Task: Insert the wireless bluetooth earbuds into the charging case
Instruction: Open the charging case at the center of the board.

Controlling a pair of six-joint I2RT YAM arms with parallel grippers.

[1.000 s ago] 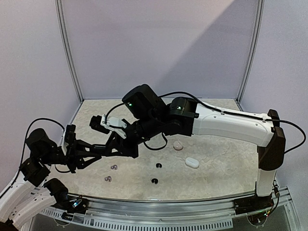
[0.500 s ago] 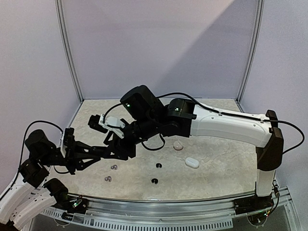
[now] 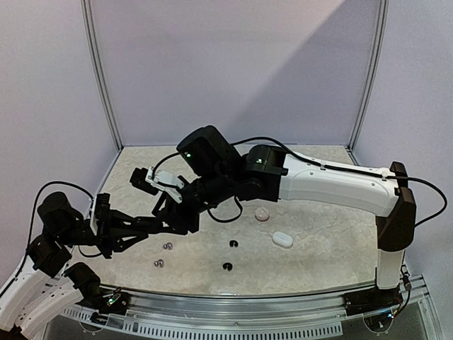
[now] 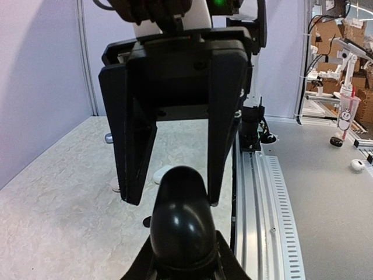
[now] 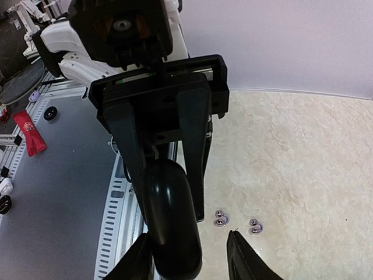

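Left gripper (image 5: 172, 213) clamps the black case (image 4: 178, 227) aloft, presumably so you can prise its lid. The right gripper (image 4: 173, 195) faces it, fingers parted astride, not yet clamped. Earbuds (image 3: 168, 246) lie loose on the table (image 3: 333, 255) below, well apart from both grippers.

My tabletop (image 3: 333, 244) is beige and marble-patterned. Lavender wall panels (image 3: 233, 64) enclose it from 9 through 12 to 3 o'clock, joined by metal posts (image 3: 100, 78) at 11 and 1. A slotted aluminium rail (image 3: 248, 333) borders 6 o'clock. Past it: grey floor (image 4: 326, 204), cardboard boxes (image 4: 364, 105).
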